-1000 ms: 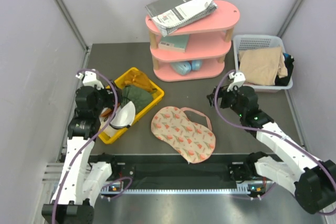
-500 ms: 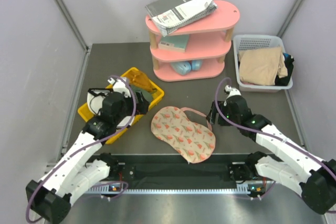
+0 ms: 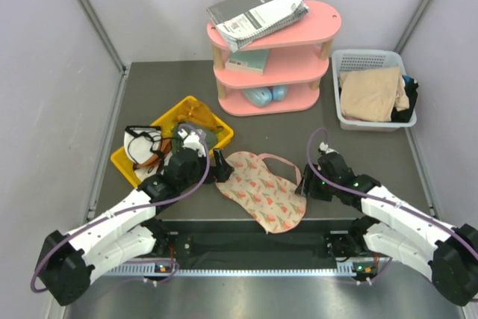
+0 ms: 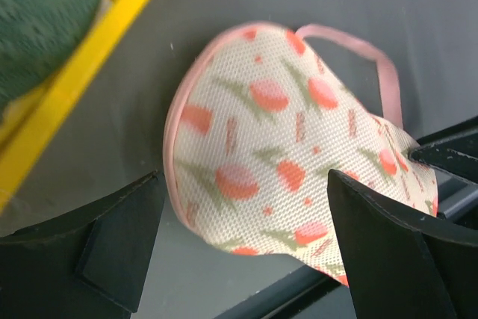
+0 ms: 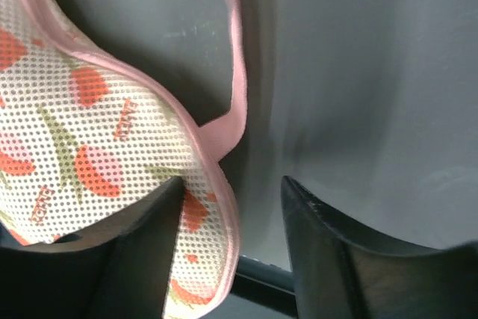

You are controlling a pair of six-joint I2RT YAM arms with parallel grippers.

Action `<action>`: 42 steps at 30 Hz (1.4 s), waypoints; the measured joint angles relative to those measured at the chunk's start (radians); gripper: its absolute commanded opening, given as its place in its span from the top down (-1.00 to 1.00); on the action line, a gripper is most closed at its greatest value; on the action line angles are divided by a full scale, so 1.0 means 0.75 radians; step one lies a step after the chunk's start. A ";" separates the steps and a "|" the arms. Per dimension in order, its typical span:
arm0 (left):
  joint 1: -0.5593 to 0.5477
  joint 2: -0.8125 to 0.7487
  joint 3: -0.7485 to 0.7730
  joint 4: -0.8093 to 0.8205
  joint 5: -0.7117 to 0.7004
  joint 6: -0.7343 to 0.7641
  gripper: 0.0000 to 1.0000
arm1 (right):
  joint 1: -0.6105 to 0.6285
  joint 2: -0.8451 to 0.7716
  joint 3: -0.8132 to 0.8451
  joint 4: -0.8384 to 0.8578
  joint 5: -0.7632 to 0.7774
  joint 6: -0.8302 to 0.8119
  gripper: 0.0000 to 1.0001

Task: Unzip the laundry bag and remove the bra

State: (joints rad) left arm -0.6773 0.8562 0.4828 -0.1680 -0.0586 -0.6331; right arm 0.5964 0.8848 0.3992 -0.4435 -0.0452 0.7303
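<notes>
Dark grey tabletop, pale lilac walls. The laundry bag [image 3: 261,190] lies flat near the table's front edge, its thin pink strap [image 3: 284,162] looping off the far right side. The left gripper [image 3: 219,165] is low at the bag's left end, its claw spread wide above that end. The right gripper [image 5: 231,184] is at the bag's right edge by the strap; its claw is apart, the pink trim lying between. A yellow bin [image 3: 119,162] sits left, a pink shelf [image 3: 272,102] behind and a white basket [image 3: 366,59] far right.
</notes>
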 measured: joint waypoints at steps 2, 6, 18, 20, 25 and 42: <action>-0.008 0.009 -0.055 0.045 0.033 -0.040 -0.89 | 0.005 0.034 -0.019 0.038 -0.030 0.015 0.08; -0.009 0.009 -0.136 0.123 0.082 -0.099 -0.91 | 0.008 0.090 -0.029 0.104 -0.078 0.026 0.58; -0.009 0.058 -0.179 0.251 0.106 -0.124 -0.89 | 0.006 0.242 0.035 0.223 -0.077 -0.032 1.00; -0.012 0.070 -0.179 0.252 0.108 -0.108 -0.89 | -0.009 0.309 0.088 0.243 -0.061 -0.066 1.00; -0.035 0.084 -0.176 0.243 0.119 -0.063 -0.89 | -0.094 0.502 0.270 0.327 -0.035 -0.175 1.00; -0.269 0.167 0.022 0.151 -0.009 0.108 -0.88 | -0.257 1.005 0.764 0.495 -0.153 -0.426 -0.14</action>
State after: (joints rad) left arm -0.8787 0.9817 0.4995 -0.0551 -0.0654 -0.5518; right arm 0.4034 1.6386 0.9722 -0.0723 -0.1596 0.4107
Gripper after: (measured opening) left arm 0.940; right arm 0.274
